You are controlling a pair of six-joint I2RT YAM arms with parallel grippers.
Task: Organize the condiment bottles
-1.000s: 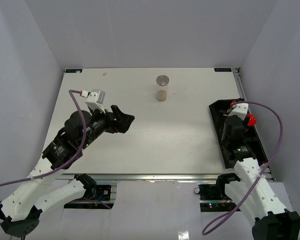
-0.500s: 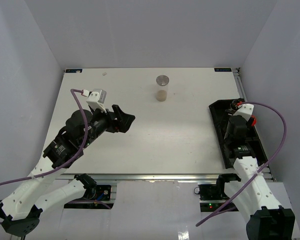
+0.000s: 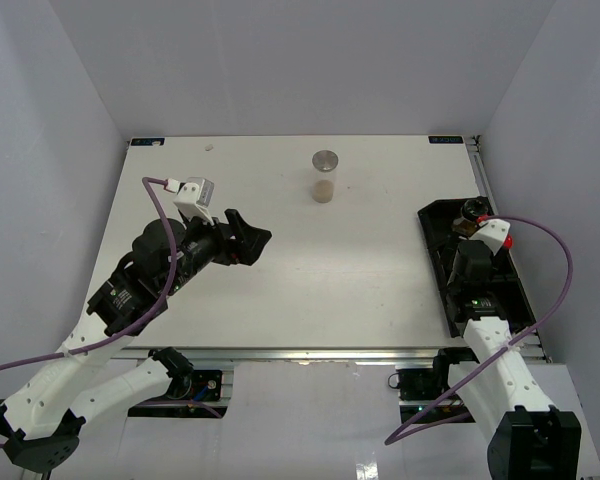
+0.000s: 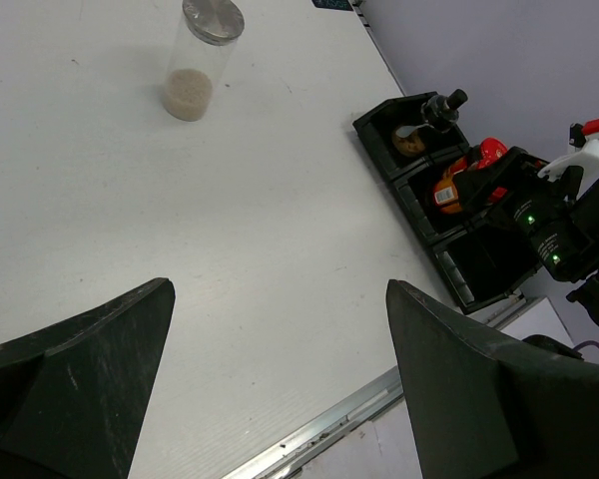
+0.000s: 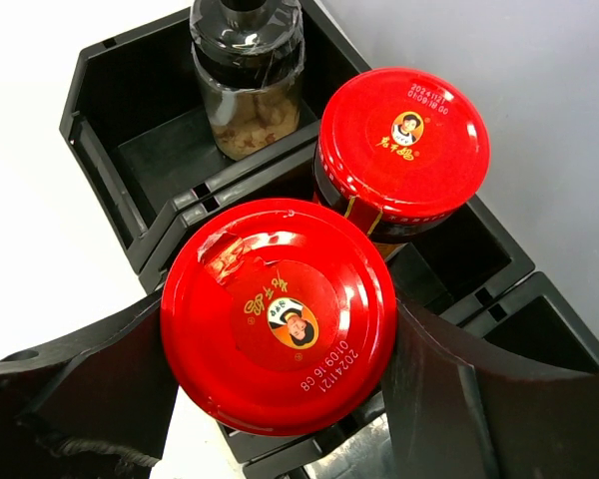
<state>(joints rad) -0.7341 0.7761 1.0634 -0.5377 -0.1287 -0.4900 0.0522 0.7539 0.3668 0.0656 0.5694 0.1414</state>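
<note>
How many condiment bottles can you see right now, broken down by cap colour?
Red-capped round bottles: 2
Black-capped clear bottle with pale brown contents: 1
Clear cylindrical bottle with silver-grey lid: 1
Total: 4

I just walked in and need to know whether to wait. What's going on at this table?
The right gripper is clamped on a red-capped bottle at the black tray. It is beside a second red-capped bottle and a black-capped bottle that stand in the tray's compartments. Whether the held one is seated yet is unclear. The clear silver-lidded bottle stands alone, far out on the table. The left gripper hangs open, holding nothing.
</note>
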